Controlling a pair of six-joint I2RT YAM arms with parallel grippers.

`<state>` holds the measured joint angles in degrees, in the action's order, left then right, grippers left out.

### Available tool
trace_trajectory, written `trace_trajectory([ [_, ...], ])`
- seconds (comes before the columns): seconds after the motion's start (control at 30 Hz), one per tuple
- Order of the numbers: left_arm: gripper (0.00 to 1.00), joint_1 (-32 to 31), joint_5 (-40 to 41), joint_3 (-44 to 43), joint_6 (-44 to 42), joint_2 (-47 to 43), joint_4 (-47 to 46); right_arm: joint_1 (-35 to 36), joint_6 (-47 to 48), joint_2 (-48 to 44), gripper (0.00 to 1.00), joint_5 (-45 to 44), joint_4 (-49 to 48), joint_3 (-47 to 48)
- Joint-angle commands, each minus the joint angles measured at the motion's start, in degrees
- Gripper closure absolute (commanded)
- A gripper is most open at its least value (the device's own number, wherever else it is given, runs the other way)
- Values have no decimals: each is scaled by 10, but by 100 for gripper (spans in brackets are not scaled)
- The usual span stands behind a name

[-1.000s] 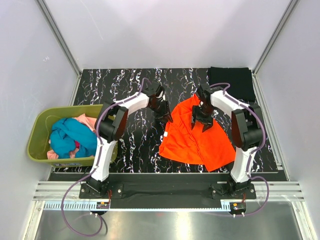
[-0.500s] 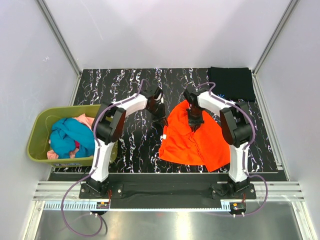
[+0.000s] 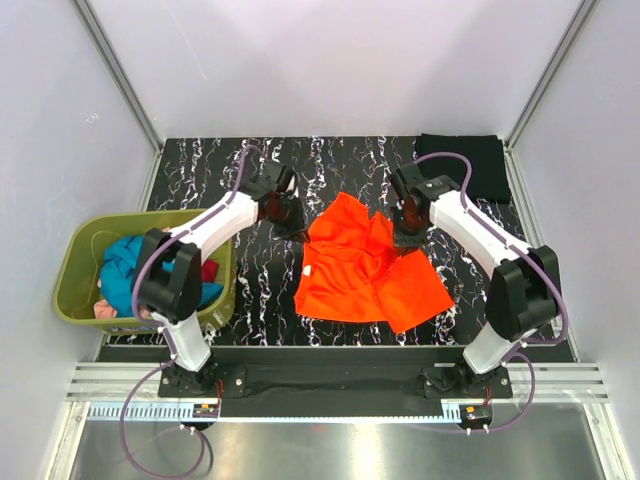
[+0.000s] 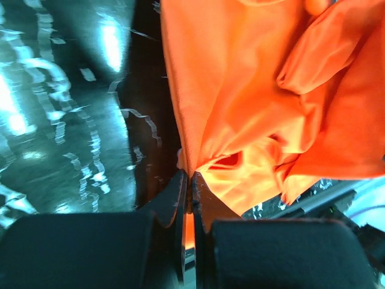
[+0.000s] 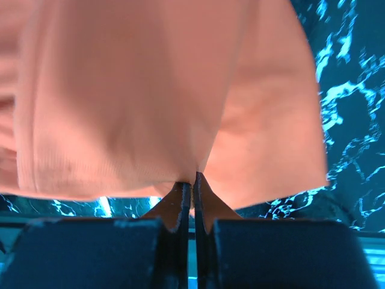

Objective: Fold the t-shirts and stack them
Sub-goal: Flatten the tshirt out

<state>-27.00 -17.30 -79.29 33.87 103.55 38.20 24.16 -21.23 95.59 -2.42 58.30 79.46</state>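
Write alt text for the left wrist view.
The left gripper, shut, pinches the edge of a crumpled orange t-shirt that fills the right of the frame. A glossy black marbled table shows on the left.

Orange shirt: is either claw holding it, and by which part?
Both: the left claw pinches the orange shirt at its left edge, the right claw at its right edge.

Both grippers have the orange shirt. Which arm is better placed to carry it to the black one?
Right, probably. The black shirt lies in the far right corner, just beyond the right gripper; the left gripper pinches the orange shirt at its opposite edge, farther away.
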Motion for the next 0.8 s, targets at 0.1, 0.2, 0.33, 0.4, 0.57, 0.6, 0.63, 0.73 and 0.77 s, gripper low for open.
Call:
trace_trajectory([
  [0.1,100,2,61,11,-15,-61,21,-6,-43,-31,100,-25,-7,-52],
  [0.2,100,5,116,-19,-35,-77,43,-68,-52,-66,100,-28,-6,-49],
  [0.33,100,29,161,-66,-43,-75,78,-165,-43,-74,100,-66,-7,-10],
  [0.4,100,54,171,-86,-43,-66,92,-214,-37,-57,100,-80,-14,37],
  [0.57,63,120,189,-232,-53,20,136,-287,-18,87,58,-87,2,229],
  [0.6,38,124,184,-257,-60,35,157,-293,-3,139,48,-88,18,266],
  [0.63,22,125,191,-283,-66,52,172,-293,4,164,41,-93,76,307],
  [0.73,6,112,199,-338,-88,82,216,-291,15,190,28,-66,122,366],
  [0.77,4,107,213,-315,-90,69,217,-288,15,177,26,-59,115,322],
])
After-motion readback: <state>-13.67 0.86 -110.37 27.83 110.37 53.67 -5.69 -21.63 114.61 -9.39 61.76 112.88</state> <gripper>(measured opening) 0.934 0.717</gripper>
